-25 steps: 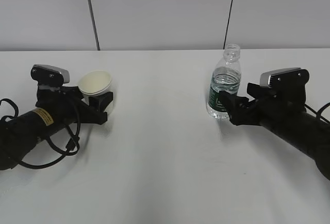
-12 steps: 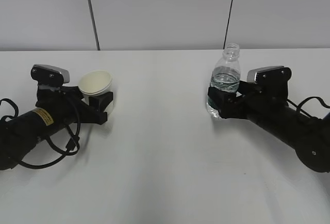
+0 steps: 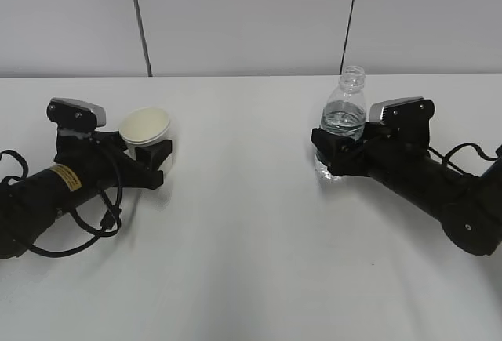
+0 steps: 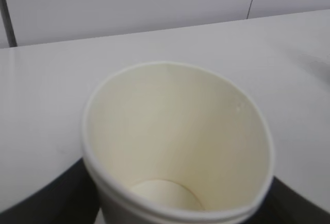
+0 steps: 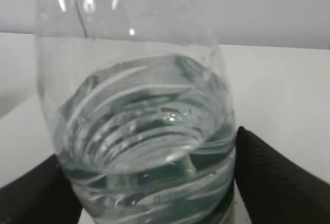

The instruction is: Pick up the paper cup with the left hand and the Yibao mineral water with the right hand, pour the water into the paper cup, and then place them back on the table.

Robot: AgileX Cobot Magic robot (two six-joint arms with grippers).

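One grip is made, at the left side of the table (image 3: 251, 223); the right hand is only starting to close. Toward the table's left edge, my left hand (image 3: 149, 158) lies low on the surface, jaws pressed against the lower wall of the paper cup (image 3: 146, 133) from both sides. The cup tilts slightly, mouth up, its rolled rim clear above my fingers (image 3: 161, 153). In the left wrist view the paper cup (image 4: 178, 147) fills the frame, its cream inside dry, with dark finger shapes at the lower corners. A loose black cable (image 3: 86, 227) trails on the surface beside that arm.

Across the middle, the white tabletop lies bare between cup and bottle, which stand well apart. The front edge is out of view; bare surface runs back to the far edge at the wall.

Toward the right edge, my right hand (image 3: 333, 155), still almost fully open, surrounds the Yibao mineral water (image 3: 342, 121) at its green label band. The bottle stands upright, capless, its neck free above my fingers. In the right wrist view the Yibao mineral water (image 5: 139, 126) sits between both black pads (image 5: 270, 177).
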